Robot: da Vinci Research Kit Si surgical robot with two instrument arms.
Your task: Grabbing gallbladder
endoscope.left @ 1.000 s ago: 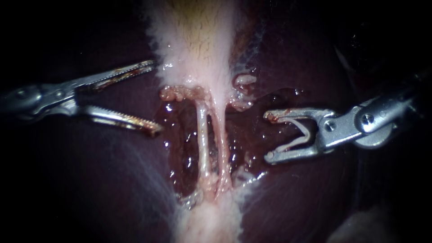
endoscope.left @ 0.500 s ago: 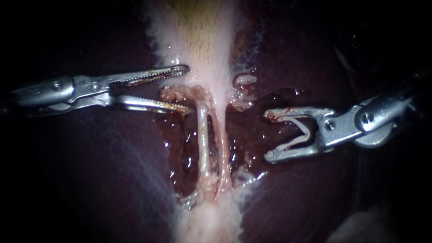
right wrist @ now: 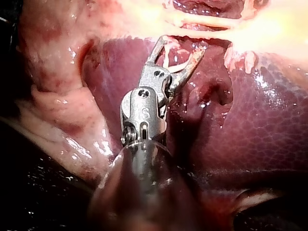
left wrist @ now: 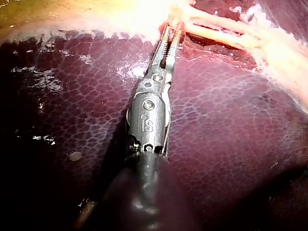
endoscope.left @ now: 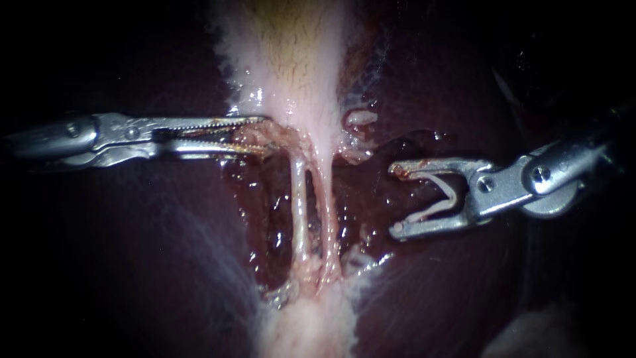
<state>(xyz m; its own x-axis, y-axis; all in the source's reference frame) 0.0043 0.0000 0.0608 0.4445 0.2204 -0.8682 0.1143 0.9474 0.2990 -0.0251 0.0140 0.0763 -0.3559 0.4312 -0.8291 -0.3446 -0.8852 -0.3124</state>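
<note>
The gallbladder is the pale strip running down from the top centre. It narrows into two thin pale tubes over a wet, raw pocket. My left instrument comes in level from the left. Its toothed jaws are shut on the lumpy pink tissue at the gallbladder's lower left edge. In the left wrist view the left instrument pinches that same pale edge. My right instrument hangs to the right of the tubes with its jaws wide open and a pale V-shaped clip between them. The right wrist view shows the right instrument spread above the liver.
Dark red liver lies on both sides of the raw pocket. A pale band of tissue carries on below the tubes. Small pink fatty lumps sit to the right of the gallbladder's neck.
My left instrument has moved right, to the gallbladder's lower edge, and its jaws have gone from wide open to shut on that tissue. The right instrument has held still.
</note>
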